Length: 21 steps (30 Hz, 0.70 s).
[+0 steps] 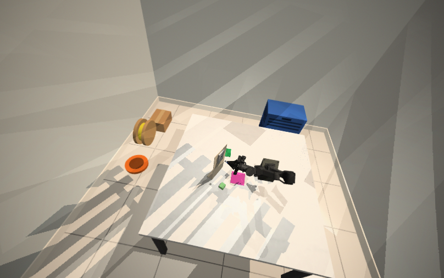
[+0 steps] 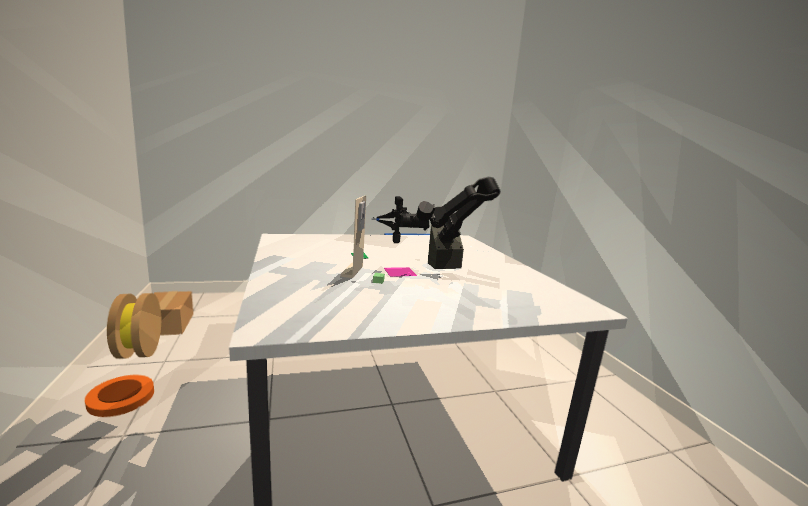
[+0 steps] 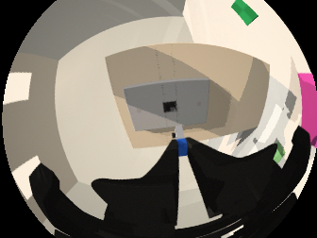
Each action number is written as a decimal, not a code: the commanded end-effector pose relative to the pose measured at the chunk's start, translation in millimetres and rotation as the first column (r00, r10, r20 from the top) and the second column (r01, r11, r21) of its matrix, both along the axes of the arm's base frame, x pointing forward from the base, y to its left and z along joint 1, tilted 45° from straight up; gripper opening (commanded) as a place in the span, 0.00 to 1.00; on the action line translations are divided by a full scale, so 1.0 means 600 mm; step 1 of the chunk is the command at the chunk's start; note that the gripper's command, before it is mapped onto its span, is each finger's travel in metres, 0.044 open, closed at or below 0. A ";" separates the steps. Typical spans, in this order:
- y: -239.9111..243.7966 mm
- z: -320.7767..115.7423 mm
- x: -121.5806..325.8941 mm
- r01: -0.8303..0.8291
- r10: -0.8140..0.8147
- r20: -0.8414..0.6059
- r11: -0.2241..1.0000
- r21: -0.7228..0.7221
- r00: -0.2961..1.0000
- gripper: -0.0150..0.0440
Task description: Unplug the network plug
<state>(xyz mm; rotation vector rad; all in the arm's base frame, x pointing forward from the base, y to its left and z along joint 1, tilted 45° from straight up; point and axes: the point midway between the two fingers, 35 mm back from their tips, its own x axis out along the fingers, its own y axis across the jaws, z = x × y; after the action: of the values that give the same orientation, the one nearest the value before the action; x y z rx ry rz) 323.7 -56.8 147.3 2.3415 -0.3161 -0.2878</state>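
Observation:
My gripper is shut on the network plug, whose blue body shows between the fingertips and whose pale front end points at the panel. The beige panel stands upright in front of the gripper. Its grey plate has a dark open socket. The plug is outside the socket, with a small gap to the panel in the exterior view. The flat magenta square lies on the table below and beside the gripper. The plug's tab cannot be made out.
A light green block sits near the magenta square. A darker green piece lies on the panel's other side. A blue crate, an orange ring and a spool are beyond the table.

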 end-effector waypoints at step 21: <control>0.007 0.005 -0.012 0.003 -0.003 0.002 1.000 0.006 1.000 0.25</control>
<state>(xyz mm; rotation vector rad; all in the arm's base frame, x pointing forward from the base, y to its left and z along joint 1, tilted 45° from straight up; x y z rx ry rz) 318.6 -52.8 150.2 2.3418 -0.3159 -0.2884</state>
